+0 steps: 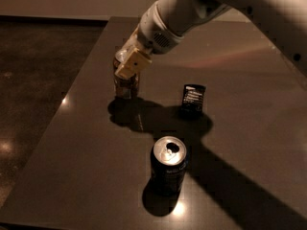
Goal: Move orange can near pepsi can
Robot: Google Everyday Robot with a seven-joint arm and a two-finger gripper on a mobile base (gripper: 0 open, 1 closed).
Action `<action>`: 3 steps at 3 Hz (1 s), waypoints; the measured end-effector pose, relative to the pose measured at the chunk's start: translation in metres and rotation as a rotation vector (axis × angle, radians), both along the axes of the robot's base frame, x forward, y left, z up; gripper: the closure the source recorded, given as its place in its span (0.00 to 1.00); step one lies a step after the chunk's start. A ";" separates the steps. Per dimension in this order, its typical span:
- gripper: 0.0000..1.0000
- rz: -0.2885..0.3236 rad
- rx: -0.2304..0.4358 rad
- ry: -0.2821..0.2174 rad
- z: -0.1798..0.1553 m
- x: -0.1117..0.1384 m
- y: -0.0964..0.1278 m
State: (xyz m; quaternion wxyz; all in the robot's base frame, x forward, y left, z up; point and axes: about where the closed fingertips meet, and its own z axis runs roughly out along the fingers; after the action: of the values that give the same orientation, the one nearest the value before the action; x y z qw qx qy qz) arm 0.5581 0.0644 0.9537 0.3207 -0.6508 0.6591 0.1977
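Observation:
The orange can stands upright at the left middle of the dark table, in the grip of my gripper. The tan fingers close around the can's upper part from above, so its top is mostly hidden. I cannot tell whether the can touches the table or hangs just above it. The pepsi can, dark with a shiny silver top, stands upright nearer the front of the table, right of and well in front of the orange can.
A flat black snack wrapper lies right of the orange can, behind the pepsi can. The white arm reaches in from the upper right and throws a wide shadow over the table. The table's left edge drops to a dark floor.

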 end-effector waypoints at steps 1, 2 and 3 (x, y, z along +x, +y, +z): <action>1.00 0.037 0.017 -0.005 0.006 -0.016 -0.024; 1.00 0.084 0.022 -0.004 0.008 -0.035 -0.042; 1.00 0.137 0.019 -0.006 0.007 -0.054 -0.052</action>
State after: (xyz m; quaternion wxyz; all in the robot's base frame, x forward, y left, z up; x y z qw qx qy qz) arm 0.5038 0.0127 0.9610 0.3147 -0.6918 0.6102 0.2236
